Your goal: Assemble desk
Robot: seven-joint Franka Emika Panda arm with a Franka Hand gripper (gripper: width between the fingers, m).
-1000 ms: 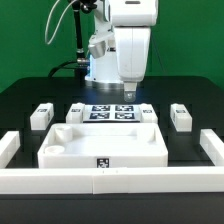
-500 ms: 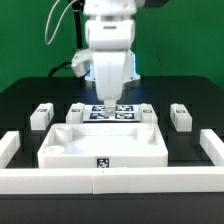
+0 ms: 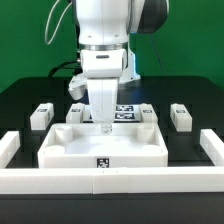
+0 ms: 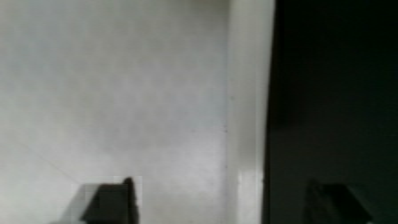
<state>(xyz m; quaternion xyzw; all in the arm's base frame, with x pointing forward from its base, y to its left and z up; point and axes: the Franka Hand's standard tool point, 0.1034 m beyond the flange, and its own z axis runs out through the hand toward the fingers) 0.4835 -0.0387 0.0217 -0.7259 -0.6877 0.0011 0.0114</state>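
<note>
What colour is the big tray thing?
White. The tray panel shows best in the exterior view.

**Panel** (image 3: 105, 148): white, rectangular, tray-like, with a raised rim. It lies flat, hollow side up, directly below the fingers (image 4: 111, 202), which are over its rear part. The front rim carries a square black-and-white tag. In the wrist view, plain white floor and one rim edge show between the spread fingers.

**Legs:** four small white blocks with dark tag marks, all loose.
- Near leg one (image 3: 76, 112) lies just to the exterior view's left of the fingers.
- Near leg two (image 3: 150, 112) lies just to the exterior view's right.
- Far leg one (image 3: 41, 115) and far leg two (image 3: 181, 116) lie well apart on the same sides.
</note>
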